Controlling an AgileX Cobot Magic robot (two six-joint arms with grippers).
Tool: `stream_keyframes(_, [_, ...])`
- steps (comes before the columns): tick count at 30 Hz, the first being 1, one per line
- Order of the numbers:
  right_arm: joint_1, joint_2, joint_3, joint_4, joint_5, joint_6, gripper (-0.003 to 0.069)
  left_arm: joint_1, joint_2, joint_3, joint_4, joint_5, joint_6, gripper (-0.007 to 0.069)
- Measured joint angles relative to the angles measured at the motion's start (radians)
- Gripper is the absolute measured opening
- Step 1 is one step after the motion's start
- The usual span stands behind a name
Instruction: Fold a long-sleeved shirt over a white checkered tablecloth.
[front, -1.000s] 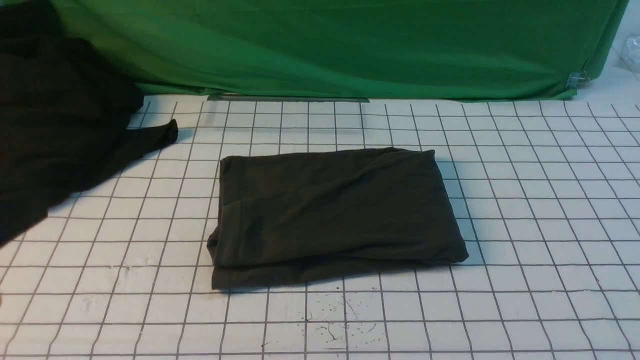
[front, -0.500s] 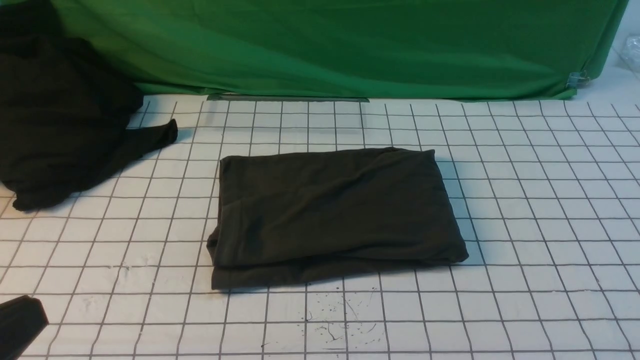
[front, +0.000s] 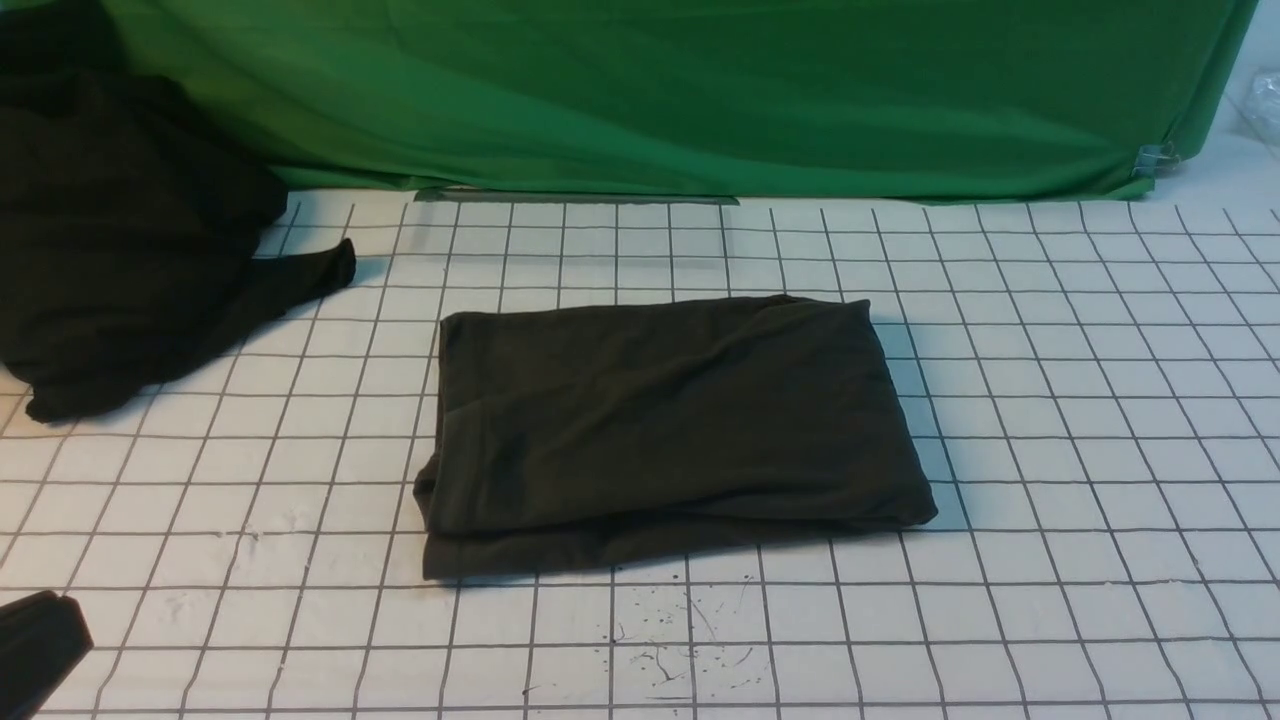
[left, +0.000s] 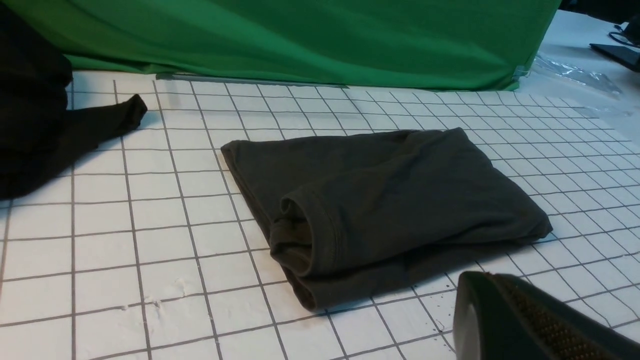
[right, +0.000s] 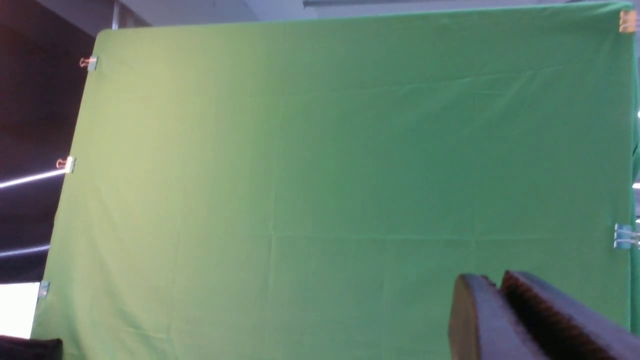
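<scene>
Lying folded into a thick rectangle mid-table, the long-sleeved shirt (front: 665, 425) is dark olive cotton, softly creased, its layered edges stacked at the near left corner. It sits on the white checkered tablecloth (front: 1080, 420), matte white with thin grey grid lines and dark specks near the front. A blacker garment heap (front: 120, 250) slumps at far left against the green backdrop (front: 700, 90), one limp sleeve end pointing toward the shirt. The left gripper (front: 35, 645) shows as a black tip at the lower left corner, empty; it was higher up at the left edge of this view a second ago, in front of the dark cloth.

Left wrist view: shirt (left: 385, 210) shows a ribbed stitched hem rolled at its near end; left gripper (left: 530, 320) has jaws together, holding nothing, textured pad visible.

Right wrist view: only smooth green backdrop (right: 340, 165) pinned with clips (right: 622, 236); right gripper (right: 502, 300) jaws nearly touching, a thin slit between, nothing held
</scene>
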Motion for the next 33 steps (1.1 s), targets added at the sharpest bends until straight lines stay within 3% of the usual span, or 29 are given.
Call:
stream_keyframes(7, [0.0,0.0,0.0,0.0,0.033,0.0,0.0071,0.0,0.0,0.0,0.073,-0.004,0.007,0.0003])
stream_keyframes(13, [0.0,0.0,0.0,0.0,0.036,0.0,0.0088,0.011,-0.007,0.031,0.104,-0.13,0.044,0.0003])
stream_keyframes(20, [0.0,0.0,0.0,0.0,0.036,0.0,0.0106,0.17,-0.048,0.225,0.082,-0.335,0.126,0.0003])
stream_keyframes(26, [0.0,0.0,0.0,0.0,0.036,0.0,0.0129,0.289,-0.11,0.38,0.136,-0.333,0.142,0.0003])
stream_keyframes(33, [0.0,0.0,0.0,0.0,0.036,0.0,0.0144,0.332,-0.115,0.417,0.137,-0.339,0.151,0.0003])
